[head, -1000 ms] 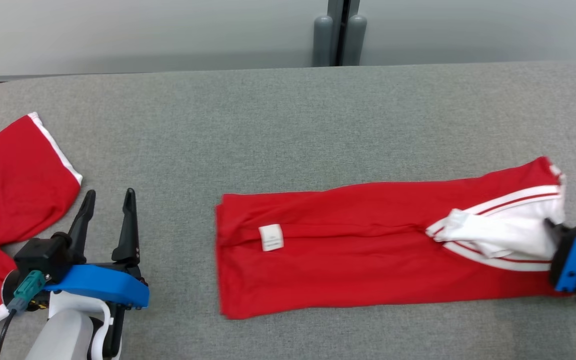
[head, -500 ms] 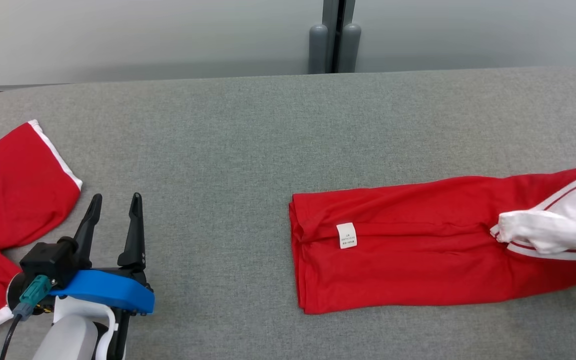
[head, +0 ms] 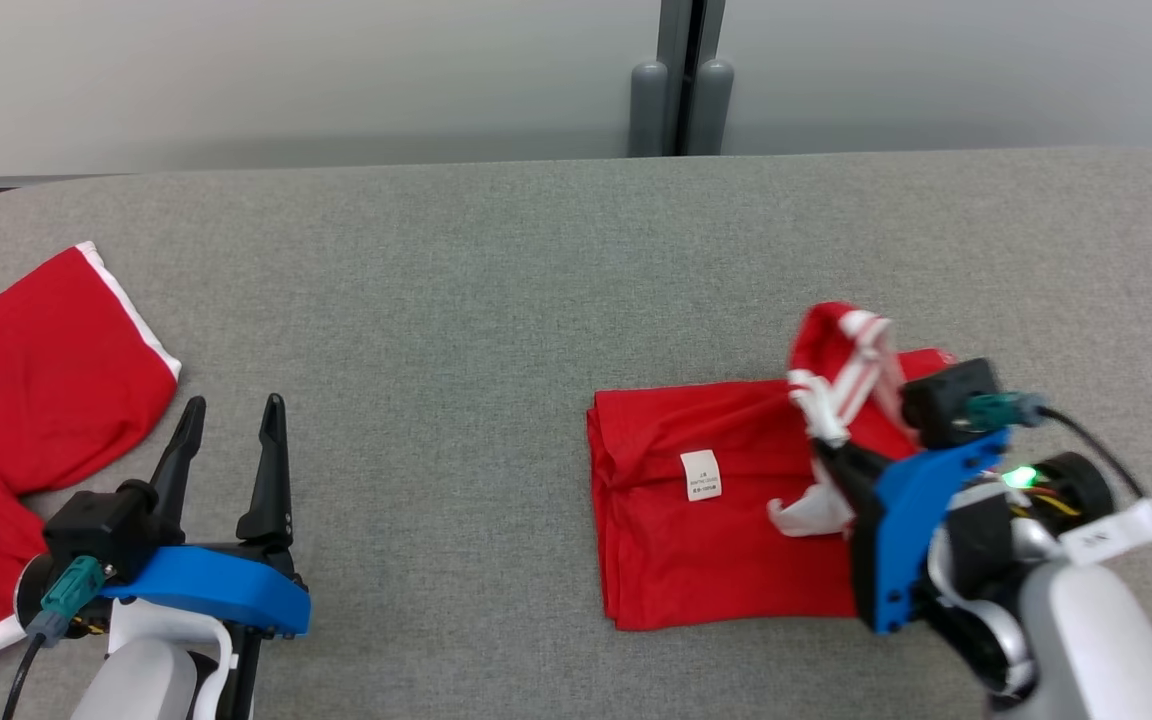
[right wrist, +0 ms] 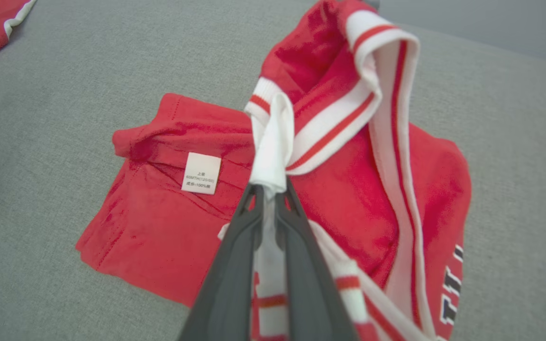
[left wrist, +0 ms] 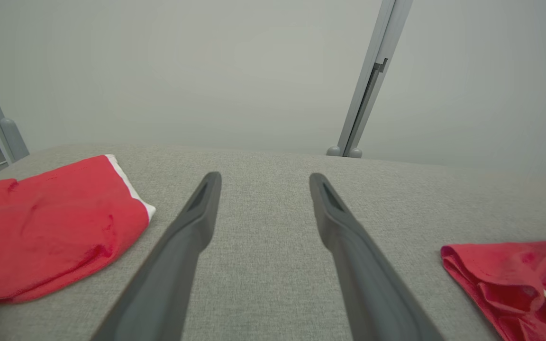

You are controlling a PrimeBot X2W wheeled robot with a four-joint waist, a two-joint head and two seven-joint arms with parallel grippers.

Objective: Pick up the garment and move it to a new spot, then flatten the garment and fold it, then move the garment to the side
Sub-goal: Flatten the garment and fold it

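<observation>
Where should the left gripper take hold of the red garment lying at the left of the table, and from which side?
Probably at the white-trimmed hem of the red garment, near its nearer corner. That edge lies flat and free, facing the middle of the table, and is nearest the open left gripper. Come from the gripper's side, low, pinching the hem across its width.

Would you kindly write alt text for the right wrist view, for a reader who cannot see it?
The right gripper is shut on the white striped edge of a red garment, holding it above the folded part on the grey surface. A white label faces up.
</observation>
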